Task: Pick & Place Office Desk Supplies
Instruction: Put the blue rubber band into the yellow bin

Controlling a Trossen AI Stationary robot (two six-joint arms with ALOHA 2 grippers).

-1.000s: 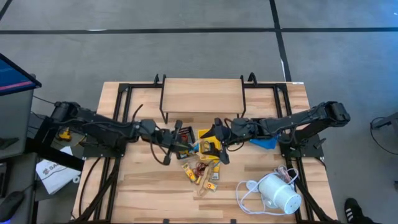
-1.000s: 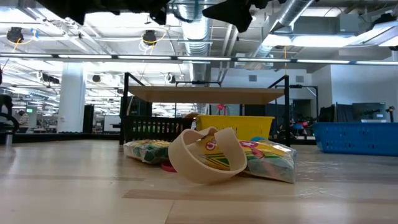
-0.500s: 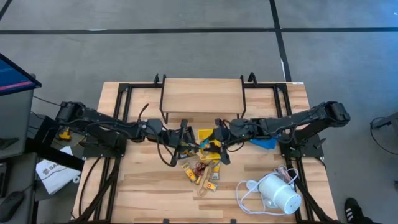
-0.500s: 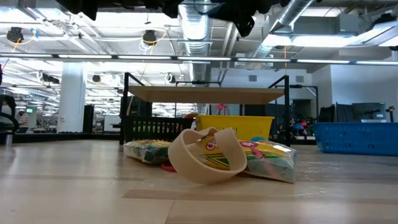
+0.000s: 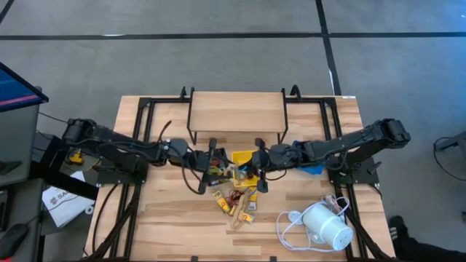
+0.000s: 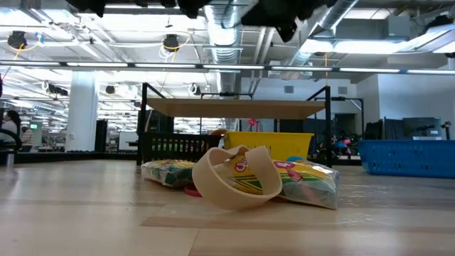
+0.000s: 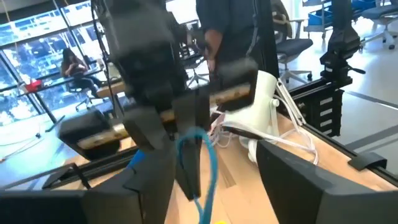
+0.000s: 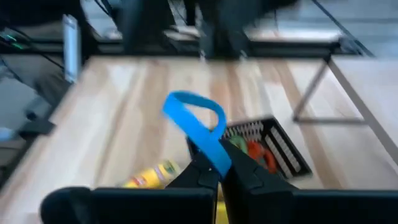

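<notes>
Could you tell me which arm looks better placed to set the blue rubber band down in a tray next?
Probably the right. The right end effector is shut on the blue rubber band, with the black mesh tray just beyond it. The left end effector hangs nearby over the pile.

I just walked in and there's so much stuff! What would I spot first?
Probably the two dark arms meeting over the middle of the wooden table. The right claw pinches a blue rubber band and holds it up near the black mesh tray. Near the table's front right corner sits a big white cylinder with a curly cord.
</notes>
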